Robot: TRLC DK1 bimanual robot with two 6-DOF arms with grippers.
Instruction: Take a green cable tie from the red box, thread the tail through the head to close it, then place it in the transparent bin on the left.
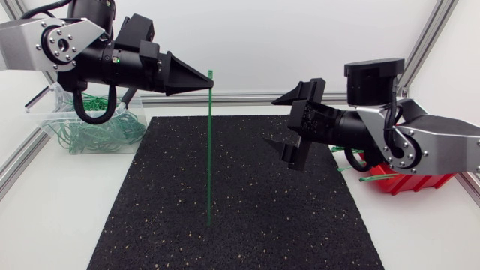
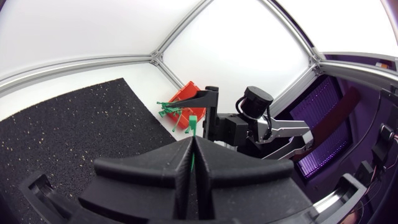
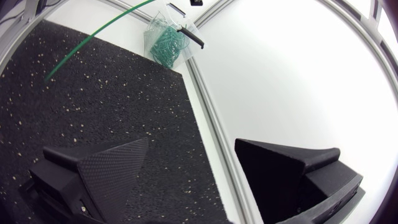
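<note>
Left end effector (image 1: 207,77): held high above the middle of the black mat (image 1: 262,202), its fingers pressed together with almost no gap. The green cable tie (image 1: 209,150) is pinched between them just below its head, and in the left wrist view the head is seen standing out just past the fingertips. From the grip, the strap hangs straight down as one open, unthreaded length, and its tail end is seen low over the middle of the mat. Whether the tip touches the mat cannot be told. Right end effector (image 1: 271,120): held above the right side of the mat, well apart from the tie, with its fingers spread wide and nothing between them. In the right wrist view mat and bare tabletop (image 1: 67,217) are seen through the gap. The two end effectors are pointed roughly toward each other across the hanging strap. Red box (image 1: 405,182): on the tabletop off the right edge of the mat and largely hidden under the right arm, with a few loose green ties (image 1: 351,159) poking out over its rim. Transparent bin (image 1: 56,124): at the far left corner, beside the mat and below the left arm, with a tangle of green looped ties (image 1: 97,135) lying inside it.
</note>
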